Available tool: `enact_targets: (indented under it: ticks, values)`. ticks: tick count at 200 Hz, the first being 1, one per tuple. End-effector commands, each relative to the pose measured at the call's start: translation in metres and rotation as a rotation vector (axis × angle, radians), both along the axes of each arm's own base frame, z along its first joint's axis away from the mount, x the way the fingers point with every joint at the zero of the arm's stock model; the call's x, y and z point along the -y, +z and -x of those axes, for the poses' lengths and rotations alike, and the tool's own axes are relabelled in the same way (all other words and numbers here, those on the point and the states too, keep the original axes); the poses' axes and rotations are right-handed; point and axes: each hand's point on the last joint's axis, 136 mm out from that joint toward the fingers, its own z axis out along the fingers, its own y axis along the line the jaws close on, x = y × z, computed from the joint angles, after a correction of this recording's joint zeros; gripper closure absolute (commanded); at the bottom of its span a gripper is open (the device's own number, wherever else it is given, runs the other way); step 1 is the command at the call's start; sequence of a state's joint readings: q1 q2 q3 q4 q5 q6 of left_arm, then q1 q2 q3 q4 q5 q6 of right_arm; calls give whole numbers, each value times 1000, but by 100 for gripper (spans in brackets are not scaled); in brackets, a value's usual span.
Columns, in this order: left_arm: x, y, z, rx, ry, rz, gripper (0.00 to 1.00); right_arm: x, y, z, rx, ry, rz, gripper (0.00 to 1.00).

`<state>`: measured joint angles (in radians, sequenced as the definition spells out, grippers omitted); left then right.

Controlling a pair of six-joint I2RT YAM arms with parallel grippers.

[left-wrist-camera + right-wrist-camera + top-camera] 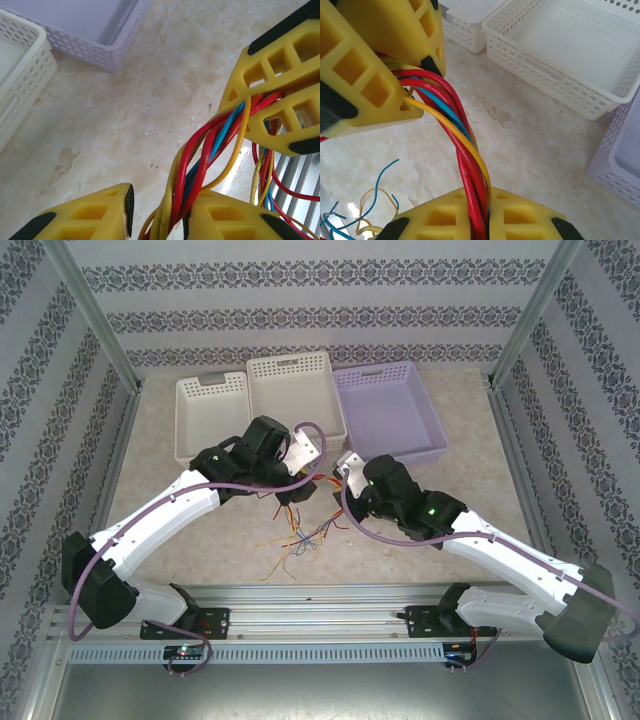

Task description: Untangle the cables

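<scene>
Nothing is untangled yet: your cables form 1 twisted bundle. Your right gripper pinches it; your left gripper sits narrow around it, grip unclear.

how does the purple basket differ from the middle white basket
The purple basket is lilac; the middle white basket is white. The purple basket ends the row on the right; the middle white basket sits between it and another white basket. The purple basket looks slightly wider. Both have perforated walls.
</scene>
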<state>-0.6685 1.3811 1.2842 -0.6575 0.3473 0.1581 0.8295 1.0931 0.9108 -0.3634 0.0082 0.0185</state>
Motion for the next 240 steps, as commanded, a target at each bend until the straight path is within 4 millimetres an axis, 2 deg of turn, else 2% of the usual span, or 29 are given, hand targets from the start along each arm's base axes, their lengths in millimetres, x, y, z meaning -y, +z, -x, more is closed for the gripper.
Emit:
enact_targets:
  ticks: [1,14,30,51,114,129,165,193,227,240]
  values:
    - [3,2,5,23,-26,-1,72,-9,25,2,38,31,-52,100]
    - [3,1,5,19,-25,1,79,-9,26,3,36,35,-54,100]
    - [3,-1,5,16,-24,0,92,-11,26,3,33,38,-56,100]
    - [3,0,4,20,-19,2,100,-11,26,1,34,32,-51,100]
    - [-5,2,-5,79,53,6,100,-10,25,-4,35,3,-46,100]
    - [-8,10,-9,115,84,31,100,-10,21,-6,24,-13,-46,87]
    - [-14,32,-14,194,167,127,100,-9,11,-11,5,-56,-52,67]
    - [-17,41,-14,221,202,187,100,-10,18,-15,8,-95,-111,53]
    - [-13,50,-9,218,194,248,100,-21,21,-17,-3,-91,-189,49]
    - [-11,51,-7,210,187,263,100,-23,17,-22,-10,-115,-188,54]
